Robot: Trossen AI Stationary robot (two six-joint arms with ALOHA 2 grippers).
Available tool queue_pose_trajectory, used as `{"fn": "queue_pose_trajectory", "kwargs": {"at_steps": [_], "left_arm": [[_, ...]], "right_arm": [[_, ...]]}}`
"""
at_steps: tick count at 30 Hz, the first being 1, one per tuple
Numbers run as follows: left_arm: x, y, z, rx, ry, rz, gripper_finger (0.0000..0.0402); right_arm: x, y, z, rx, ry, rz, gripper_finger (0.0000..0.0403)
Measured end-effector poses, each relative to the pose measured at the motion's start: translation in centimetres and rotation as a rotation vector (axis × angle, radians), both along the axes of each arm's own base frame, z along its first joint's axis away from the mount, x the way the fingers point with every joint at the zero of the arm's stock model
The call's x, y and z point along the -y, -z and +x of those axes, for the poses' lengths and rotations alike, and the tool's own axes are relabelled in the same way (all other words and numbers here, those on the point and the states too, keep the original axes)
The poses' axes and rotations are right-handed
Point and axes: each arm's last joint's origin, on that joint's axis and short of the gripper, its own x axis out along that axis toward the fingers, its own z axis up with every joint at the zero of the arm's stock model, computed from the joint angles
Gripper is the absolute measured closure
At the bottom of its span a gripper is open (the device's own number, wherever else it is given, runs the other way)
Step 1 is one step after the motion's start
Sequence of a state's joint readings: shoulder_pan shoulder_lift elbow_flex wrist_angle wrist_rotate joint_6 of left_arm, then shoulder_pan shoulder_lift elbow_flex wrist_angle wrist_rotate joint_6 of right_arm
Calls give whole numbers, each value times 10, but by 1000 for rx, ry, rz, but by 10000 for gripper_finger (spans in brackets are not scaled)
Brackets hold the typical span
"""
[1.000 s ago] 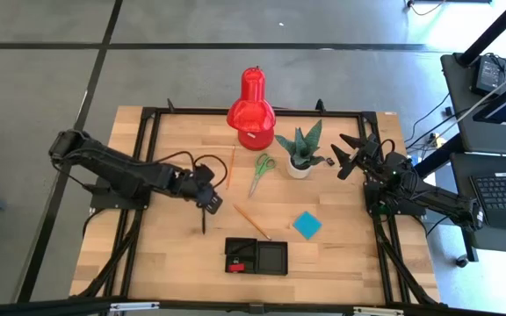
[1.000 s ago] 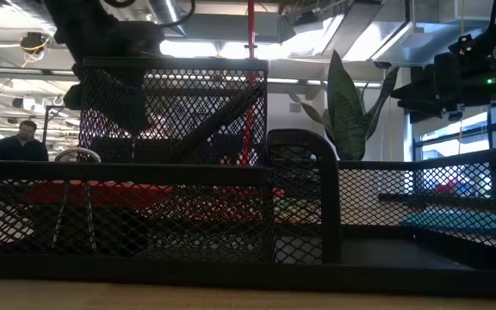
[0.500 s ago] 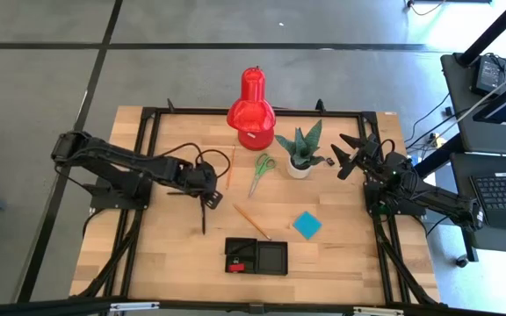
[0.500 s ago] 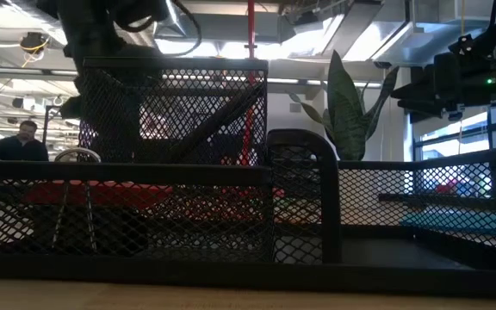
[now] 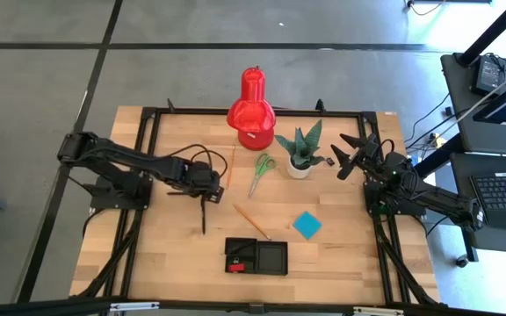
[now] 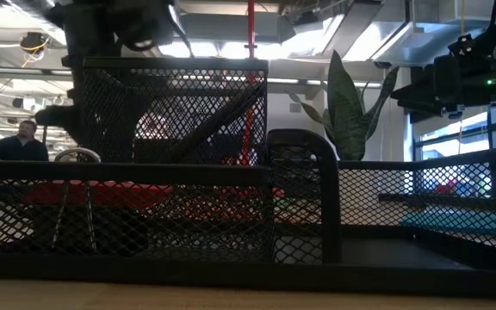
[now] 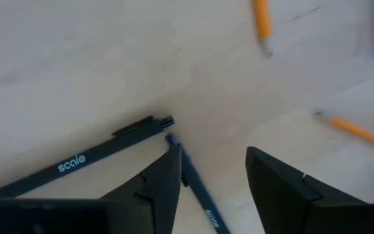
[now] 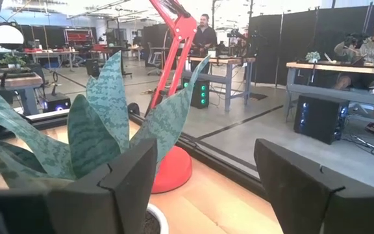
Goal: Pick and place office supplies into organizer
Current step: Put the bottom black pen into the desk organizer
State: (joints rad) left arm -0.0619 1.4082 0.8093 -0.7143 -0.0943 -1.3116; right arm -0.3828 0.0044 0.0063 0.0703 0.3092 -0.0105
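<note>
Left of centre in the high view, the left end effector [image 5: 207,186] sits over the surface [image 5: 174,254] w/ fingers spread apart, nothing between them. In the left wrist view two black pens lie just under it: one pen [image 7: 76,159] runs off toward the frame's lower left, the second pen [image 7: 193,185] passes between the fingertips [image 7: 167,172], its tip near the first pen's tip. In the high view a pen [image 5: 204,215] lies long axis roughly vertical in frame, just below the end effector. Left arm is far nearer than the right.

Organizer [image 5: 257,256] is at lower centre, well apart from the pens. Pencil [image 5: 251,221] lies diagonal between them.

Right end effector [image 5: 351,154] waits at right near the plant [image 5: 301,149], fingers spread, empty.

Vs 1 s ago: left end effector has lowered slightly and turned; pens, pencil, right arm unchanged.
</note>
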Motion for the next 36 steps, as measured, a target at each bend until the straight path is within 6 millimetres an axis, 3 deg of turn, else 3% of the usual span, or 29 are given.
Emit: {"fn": "queue_pose_trajectory", "kwargs": {"at_steps": [23, 29, 36], "left_arm": [[4, 53, 13, -247, -31, -100, 245], [4, 54, 14, -261, -25, -105, 248], [5, 47, 21, -250, 9, -97, 288]], "right_arm": [[0, 0, 0, -2, 1, -2, 143], [0, 0, 0, -2, 0, -2, 143], [0, 0, 0, -1, 0, -2, 143]]}}
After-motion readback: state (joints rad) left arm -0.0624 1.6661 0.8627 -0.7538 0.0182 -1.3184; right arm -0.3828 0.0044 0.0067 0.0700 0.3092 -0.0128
